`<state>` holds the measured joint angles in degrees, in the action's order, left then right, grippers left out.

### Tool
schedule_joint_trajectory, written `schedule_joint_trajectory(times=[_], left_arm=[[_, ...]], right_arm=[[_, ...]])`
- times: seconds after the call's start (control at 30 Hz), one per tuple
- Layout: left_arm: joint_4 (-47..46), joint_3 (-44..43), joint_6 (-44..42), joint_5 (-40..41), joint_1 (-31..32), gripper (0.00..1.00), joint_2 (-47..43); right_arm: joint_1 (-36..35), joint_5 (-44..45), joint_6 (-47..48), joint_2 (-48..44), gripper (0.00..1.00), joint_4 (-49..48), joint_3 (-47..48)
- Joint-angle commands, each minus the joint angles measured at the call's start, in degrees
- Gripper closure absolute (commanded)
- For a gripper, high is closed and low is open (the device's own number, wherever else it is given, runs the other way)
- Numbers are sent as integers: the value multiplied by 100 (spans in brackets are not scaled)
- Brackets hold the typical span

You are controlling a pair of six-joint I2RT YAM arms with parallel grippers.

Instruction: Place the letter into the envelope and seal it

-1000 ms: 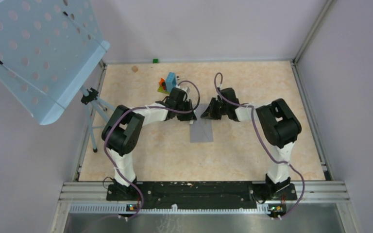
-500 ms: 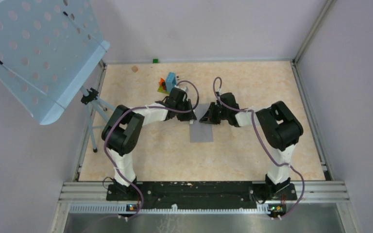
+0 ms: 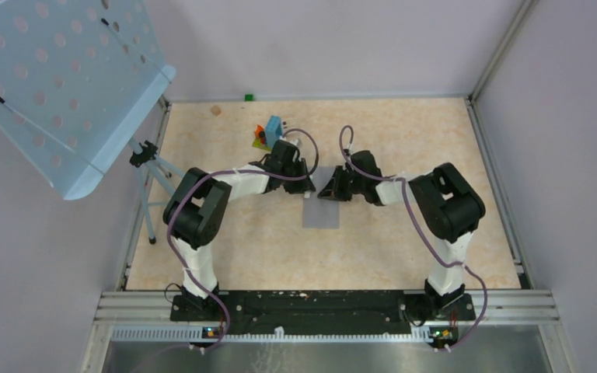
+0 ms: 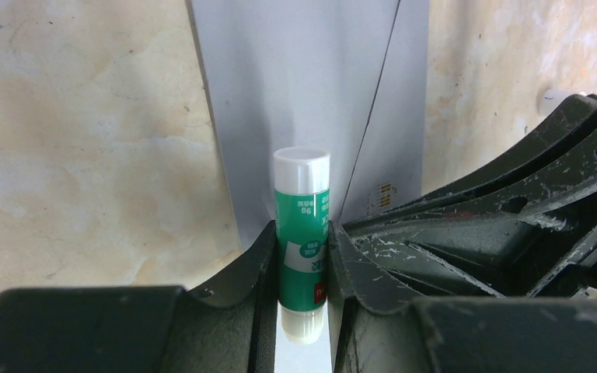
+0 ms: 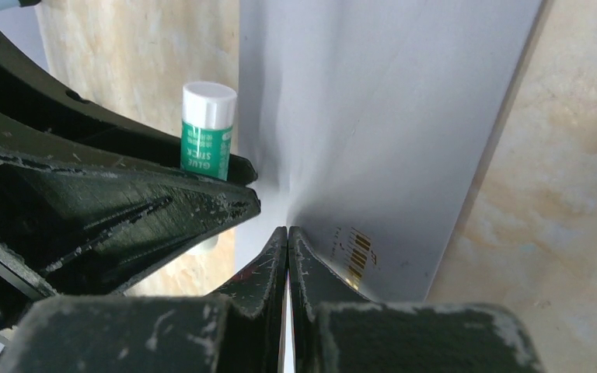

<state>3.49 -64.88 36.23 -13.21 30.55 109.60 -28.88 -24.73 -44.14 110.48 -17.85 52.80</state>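
Note:
The grey envelope (image 3: 321, 211) lies flat mid-table, its middle under both grippers. My left gripper (image 3: 306, 186) is shut on a green glue stick with a white cap (image 4: 301, 225), held over the envelope (image 4: 303, 85) near the middle of its left edge. My right gripper (image 3: 329, 190) meets it from the right. In the right wrist view its jaws (image 5: 288, 231) are pressed together, their tips on the face of the envelope (image 5: 389, 116). The glue stick (image 5: 207, 132) shows there too. The letter is not in view.
A blue-orange-green block cluster (image 3: 267, 133) sits just behind the left gripper. A perforated blue stand (image 3: 54, 78) on a tripod (image 3: 152, 167) overhangs the left table edge. A small green piece (image 3: 248, 97) lies at the back wall.
My right gripper has moved a little left and nearer, towards the envelope's middle. The envelope has shifted slightly left. The left gripper and glue stick have held still.

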Motion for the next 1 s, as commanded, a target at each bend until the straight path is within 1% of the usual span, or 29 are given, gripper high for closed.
schedule_joint_trajectory(times=[0.0,0.27,0.57,0.77,0.97], left_arm=[[242,96,-4,170,7,100,324],[247,107,28,150,12,100,355],[218,116,60,146,10,100,395],[214,126,43,129,7,100,412],[188,125,52,111,6,100,444]], right_arm=[[-81,202,143,-199,100,353,-318],[90,0,10,-413,100,54,-833],[110,48,85,-772,100,21,-1287],[116,-114,75,-955,100,-218,-1663],[143,-352,1,-1280,100,-295,-1747]])
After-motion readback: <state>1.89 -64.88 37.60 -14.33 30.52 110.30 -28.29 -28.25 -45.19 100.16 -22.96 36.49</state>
